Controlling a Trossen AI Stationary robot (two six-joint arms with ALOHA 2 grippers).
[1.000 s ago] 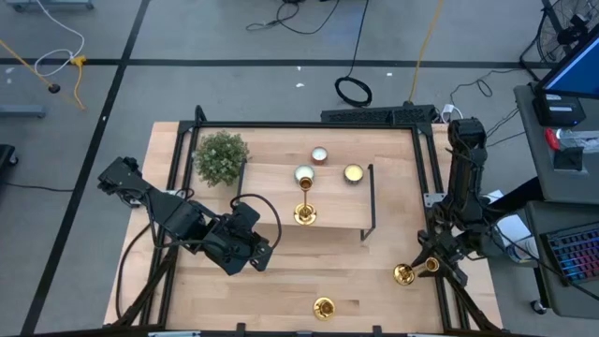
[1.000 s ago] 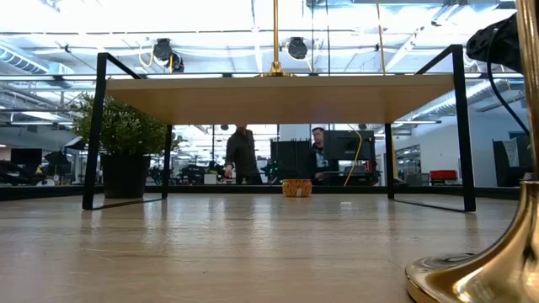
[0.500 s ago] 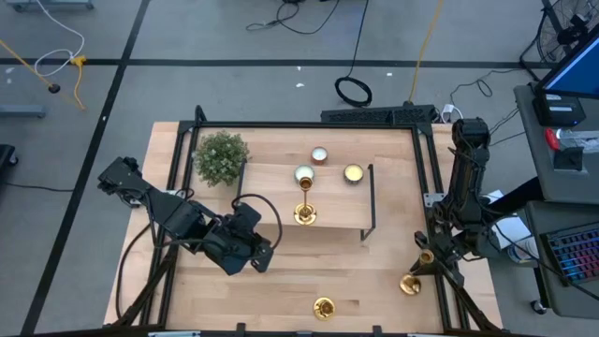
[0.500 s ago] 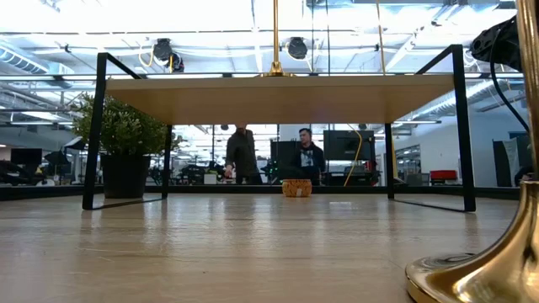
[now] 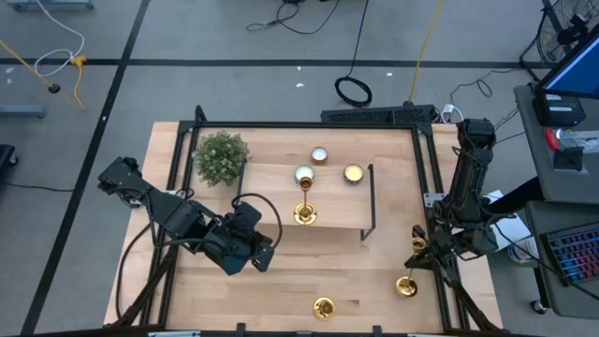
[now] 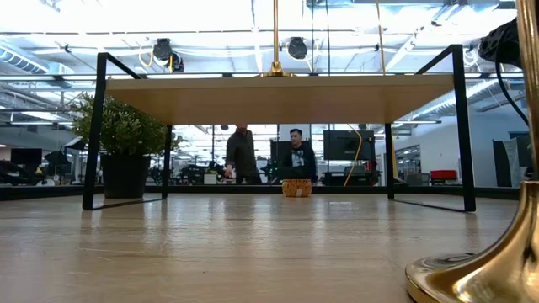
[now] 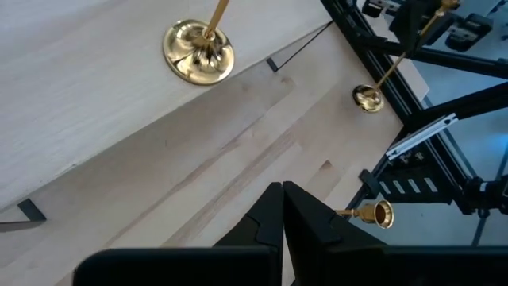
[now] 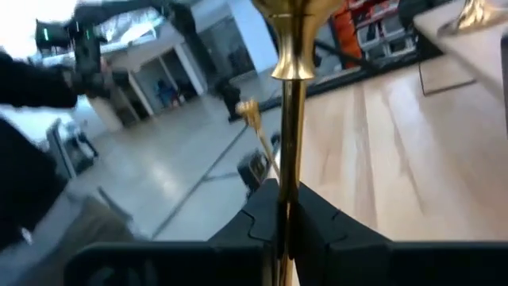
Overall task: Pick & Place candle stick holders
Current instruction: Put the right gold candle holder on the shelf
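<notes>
Held candle stick holder [image 5: 410,274] tilted over table's right edge near front corner, right gripper [image 5: 420,255] clamped on thin stem, base hanging low. Risk imo: skinny shiny stem pivots in grip, base clips table edge frame [image 5: 438,201], holder tips on landing.

2nd holder [image 5: 323,307] stands at front edge, 3rd [image 5: 305,212] on raised shelf [image 5: 348,220].

Left gripper [image 5: 253,257] parked front-left of shelf, fingers together, empty.

Right wrist view shows stem [image 8: 290,119] pinched dead between fingers; high view can't. Low view catches front holder's base [image 6: 493,269] and shelf holder's stem.

Brass holder base [image 6: 484,271] close at the table's near right — plant [image 6: 126,135] beside the raised shelf [image 6: 278,87].
</notes>
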